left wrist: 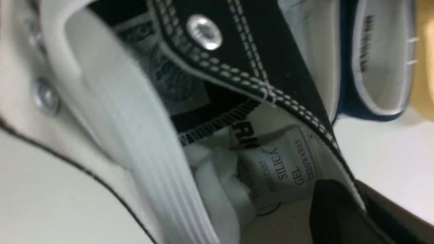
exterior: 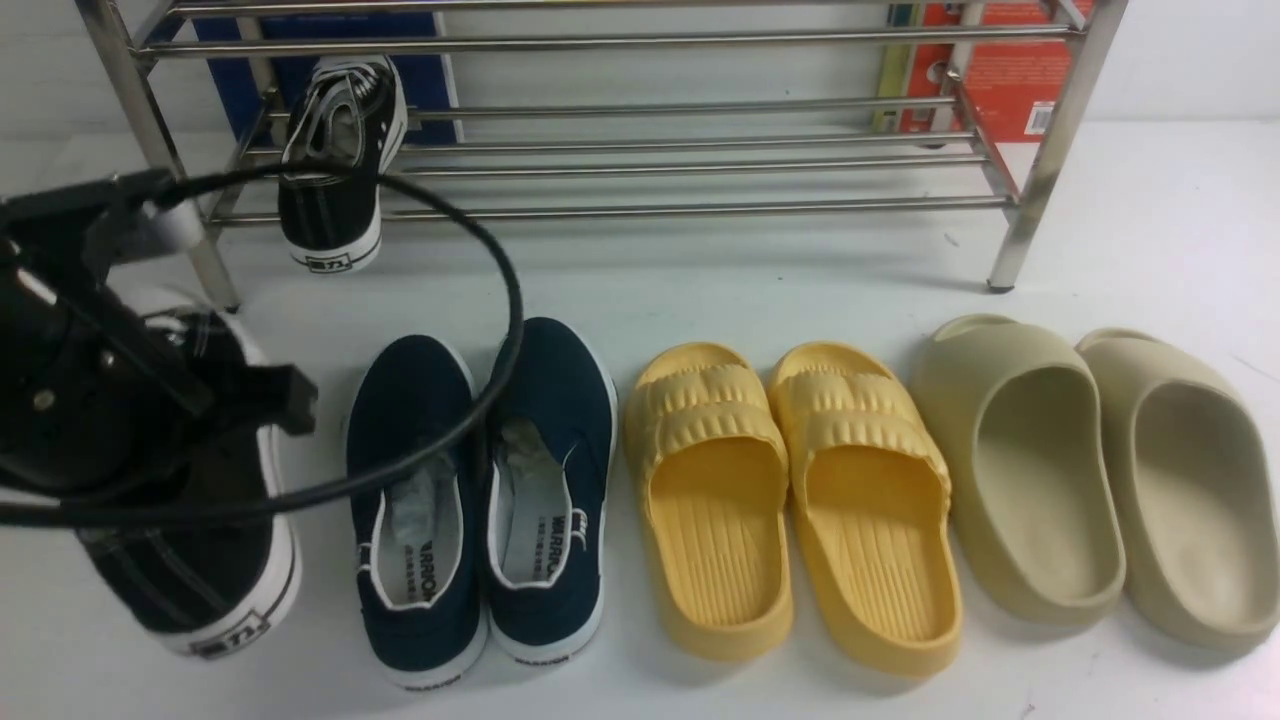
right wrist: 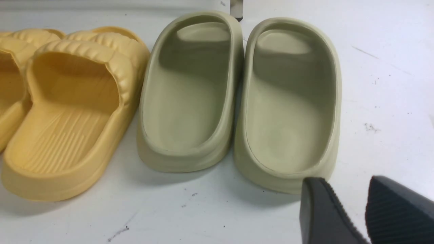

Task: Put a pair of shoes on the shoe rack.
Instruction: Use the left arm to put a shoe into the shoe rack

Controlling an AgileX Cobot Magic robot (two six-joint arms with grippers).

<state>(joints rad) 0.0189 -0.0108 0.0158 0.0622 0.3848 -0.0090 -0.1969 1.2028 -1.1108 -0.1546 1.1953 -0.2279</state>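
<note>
One black sneaker (exterior: 335, 170) with white laces rests on the lowest tier of the steel shoe rack (exterior: 640, 42), at its left end, heel hanging over the front tube. The other black sneaker (exterior: 215, 590) is held up above the white surface at the far left, partly covered by my left arm. My left gripper (left wrist: 359, 203) is shut on that sneaker's side wall (left wrist: 271, 44), one finger inside the shoe by a silica gel packet (left wrist: 284, 166), the other outside. My right gripper (right wrist: 349, 193) hangs open over bare surface in front of the rightmost slide, holding nothing.
Beside the held sneaker stand navy slip-ons (exterior: 480, 500), then yellow slides (exterior: 790, 500) and beige-green slides (exterior: 1090, 470) in a row in front of the rack. A black cable (exterior: 505, 300) loops from my left arm over the slip-ons. The rack's leg (exterior: 1040, 170) stands at the right.
</note>
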